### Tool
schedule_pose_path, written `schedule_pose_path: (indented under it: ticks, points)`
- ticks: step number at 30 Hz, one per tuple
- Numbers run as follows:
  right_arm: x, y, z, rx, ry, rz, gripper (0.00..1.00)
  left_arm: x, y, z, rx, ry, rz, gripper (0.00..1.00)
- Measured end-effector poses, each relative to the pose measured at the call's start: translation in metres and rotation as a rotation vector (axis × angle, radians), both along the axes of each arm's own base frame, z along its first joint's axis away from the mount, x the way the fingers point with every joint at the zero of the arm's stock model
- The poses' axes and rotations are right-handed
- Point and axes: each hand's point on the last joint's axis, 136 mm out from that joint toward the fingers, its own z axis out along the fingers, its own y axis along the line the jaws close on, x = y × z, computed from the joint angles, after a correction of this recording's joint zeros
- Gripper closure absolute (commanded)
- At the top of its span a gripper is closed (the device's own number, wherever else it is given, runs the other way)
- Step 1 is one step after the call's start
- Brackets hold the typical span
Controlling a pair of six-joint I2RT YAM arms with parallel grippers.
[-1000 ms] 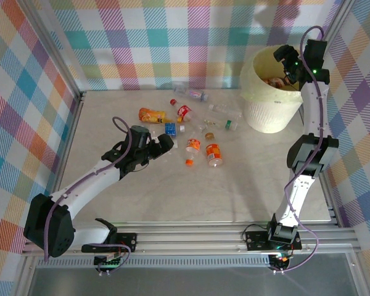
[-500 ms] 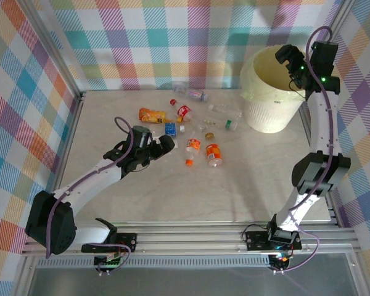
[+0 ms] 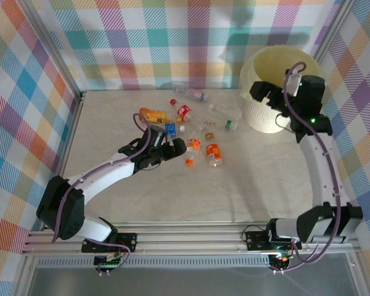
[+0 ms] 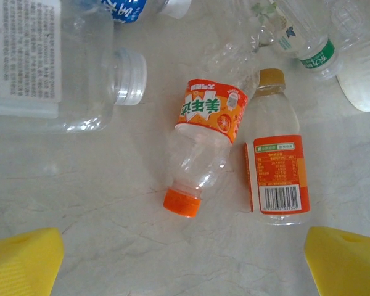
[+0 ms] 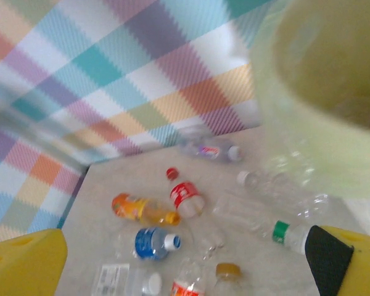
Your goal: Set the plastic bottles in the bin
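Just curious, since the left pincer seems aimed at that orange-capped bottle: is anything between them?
Nothing visible. The open left pincer looks straight at the orange-capped bottle; a gold-capped bottle lies close beside it.

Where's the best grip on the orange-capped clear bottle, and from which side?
Probably from above, across the clear waist of the orange-capped bottle between label and cap: it lies flat, and the tan-capped bottle beside it leaves most room there.

Orange-capped bottle (image 4: 202,145): large green Chinese characters on the label
Gold-capped bottle (image 4: 276,161): barcode, digits too small
Clear bottle (image 4: 43,68): fine print, unreadable
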Motion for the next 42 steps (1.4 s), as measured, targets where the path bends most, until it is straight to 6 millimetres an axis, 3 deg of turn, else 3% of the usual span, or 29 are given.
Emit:
schedule_pose_path:
  ticks: [4,10,20,26,31,42]
  points:
    - [-0.020,0.044,-0.025,-0.079,0.020,0.130,0.00,0.002,0.001,-0.002,0.026,-0.003,0.017,0.00]
    - [-0.037,0.085,-0.099,-0.206,0.148,0.239,0.00,0.002,0.016,-0.009,0.084,0.011,0.077,0.00]
    - [-0.030,0.108,-0.220,-0.418,0.430,0.250,0.01,-0.002,0.031,-0.017,0.139,0.039,0.138,0.00]
    - [-0.043,0.109,-0.279,-0.500,0.600,0.267,0.09,-0.003,0.032,-0.018,0.140,0.047,0.144,0.00]
    - [-0.048,0.114,-0.306,-0.560,0.692,0.285,0.13,-0.003,0.032,-0.018,0.139,0.047,0.144,0.00]
    - [-0.037,0.121,-0.330,-0.625,0.730,0.259,0.24,-0.003,0.032,-0.018,0.139,0.047,0.144,0.00]
